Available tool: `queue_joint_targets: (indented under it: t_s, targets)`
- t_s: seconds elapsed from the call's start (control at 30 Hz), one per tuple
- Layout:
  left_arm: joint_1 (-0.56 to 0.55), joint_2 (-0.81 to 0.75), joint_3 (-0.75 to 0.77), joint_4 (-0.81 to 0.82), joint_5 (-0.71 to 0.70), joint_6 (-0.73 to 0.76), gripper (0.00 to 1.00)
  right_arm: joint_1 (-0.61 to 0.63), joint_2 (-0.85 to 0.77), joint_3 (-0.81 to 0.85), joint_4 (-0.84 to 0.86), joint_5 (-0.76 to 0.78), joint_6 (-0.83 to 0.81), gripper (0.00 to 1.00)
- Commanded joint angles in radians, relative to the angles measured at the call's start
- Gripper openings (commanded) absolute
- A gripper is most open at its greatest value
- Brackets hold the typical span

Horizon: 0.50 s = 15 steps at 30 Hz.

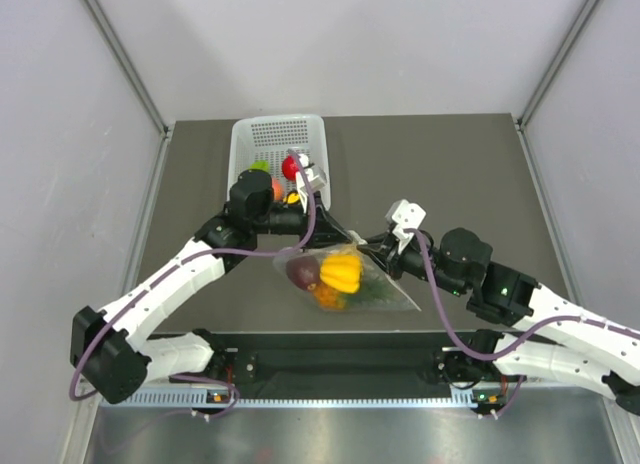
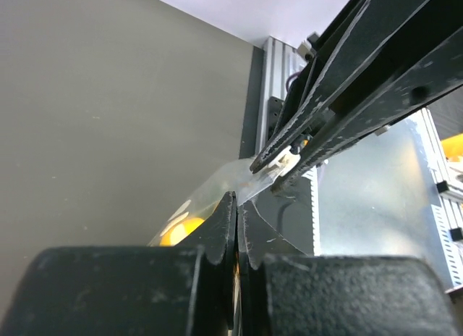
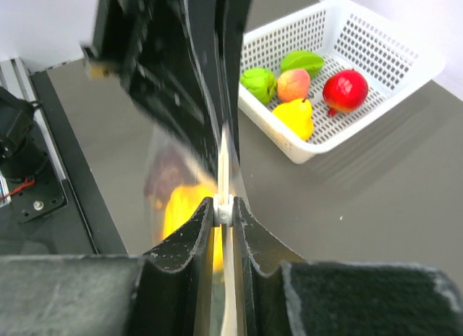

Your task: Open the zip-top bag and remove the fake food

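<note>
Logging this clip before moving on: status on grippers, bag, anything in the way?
Left gripper and right gripper both shut on the edge of the zip-top bag. Fake food inside, yellow pepper showing. White basket beyond, apart from the bag.

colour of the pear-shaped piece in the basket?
Yellow. The pear-shaped piece in the white basket shows best in the right wrist view.
</note>
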Motion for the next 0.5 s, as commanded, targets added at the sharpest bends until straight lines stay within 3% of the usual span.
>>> queue_joint_targets:
  t_s: [0.0,0.27,0.47]
  targets:
    - [0.06,-0.057,-0.001,0.046,-0.046,0.024,0.0,-0.012,-0.05,-0.022,-0.047,0.005,0.027,0.06]
    - [0.149,-0.1,-0.014,0.022,-0.042,0.014,0.0,-0.017,-0.08,-0.038,-0.096,0.016,0.033,0.06]
    - [0.227,-0.144,-0.046,-0.017,-0.219,-0.023,0.0,-0.017,-0.117,-0.049,-0.139,0.03,0.073,0.06]
